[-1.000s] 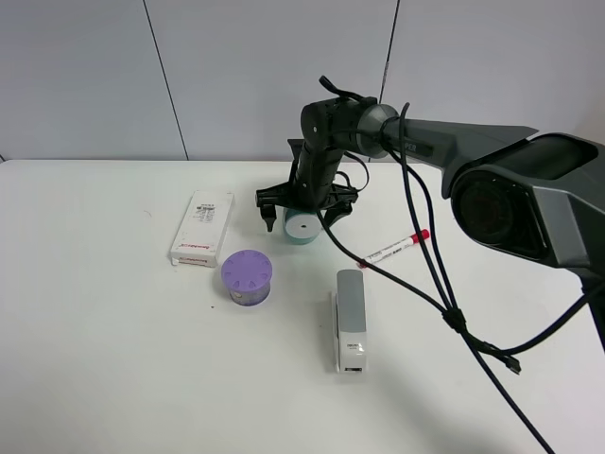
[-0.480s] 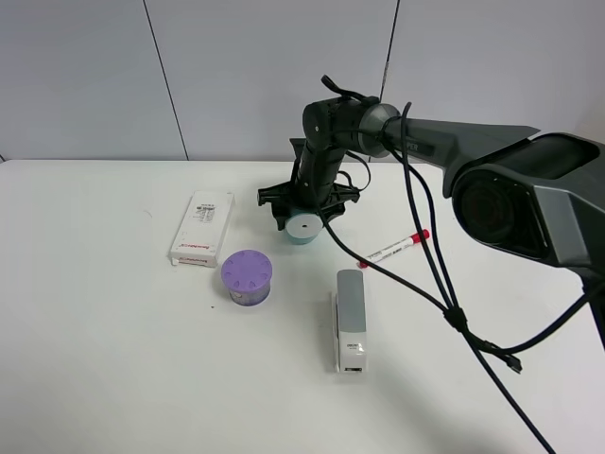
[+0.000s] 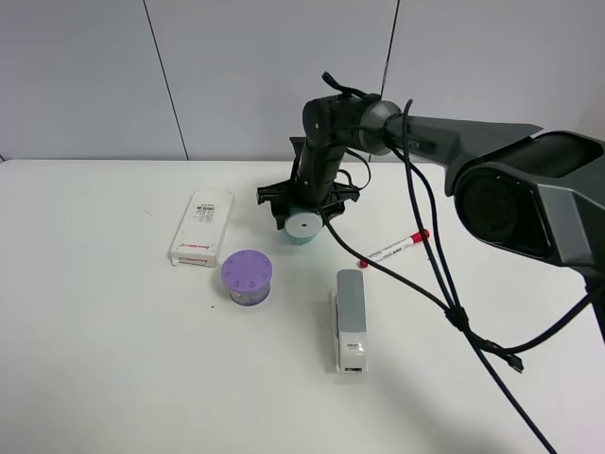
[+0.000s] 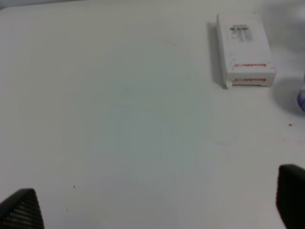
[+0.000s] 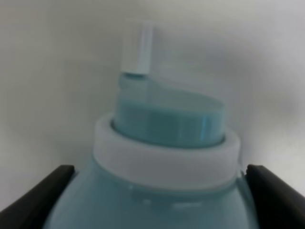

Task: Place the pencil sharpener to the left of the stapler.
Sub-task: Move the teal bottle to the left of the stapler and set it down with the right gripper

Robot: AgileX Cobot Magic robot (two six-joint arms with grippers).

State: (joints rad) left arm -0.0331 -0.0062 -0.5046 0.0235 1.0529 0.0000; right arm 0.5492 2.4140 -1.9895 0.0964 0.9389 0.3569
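Observation:
The teal pencil sharpener (image 3: 303,227) lies on its side behind the stapler, its white round face turned toward the front. My right gripper (image 3: 303,217) reaches across from the right and is shut on it, one black finger on each flank. In the right wrist view the sharpener (image 5: 162,143) fills the frame between the fingers (image 5: 33,202). The grey and white stapler (image 3: 351,320) lies lengthwise near the middle front, its label at the near end. My left gripper (image 4: 155,210) hangs open over bare table, out of the high view.
A flat white box (image 3: 201,228) lies to the left, also seen in the left wrist view as the box (image 4: 243,50). A purple lidded tub (image 3: 248,276) stands front left of the sharpener. A red-capped marker (image 3: 395,248) lies right of it. Black cables (image 3: 444,303) trail over the table's right side.
The right gripper's fingers, spread wide around the sharpener a second ago, have closed on it. The sharpener has barely shifted since.

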